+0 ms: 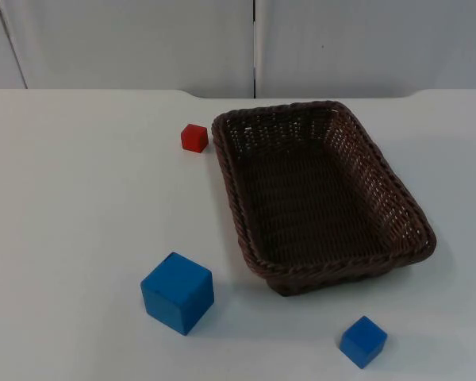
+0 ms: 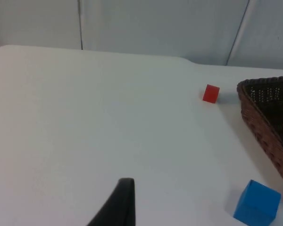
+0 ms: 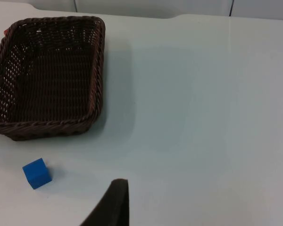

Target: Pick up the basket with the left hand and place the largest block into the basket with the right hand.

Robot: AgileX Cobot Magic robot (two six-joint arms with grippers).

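Note:
An empty dark brown wicker basket lies on the white table, right of centre. The largest block, a big blue cube, stands on the table near the basket's front left corner, apart from it. The left wrist view looks over this cube and the basket's wall from a distance. My left gripper hangs over bare table well to the left of them. My right gripper waits over bare table to the right of the basket. Neither gripper holds anything.
A small red cube sits just off the basket's far left corner. A small blue cube rests near the table's front edge, below the basket. The grey partition wall closes the far side.

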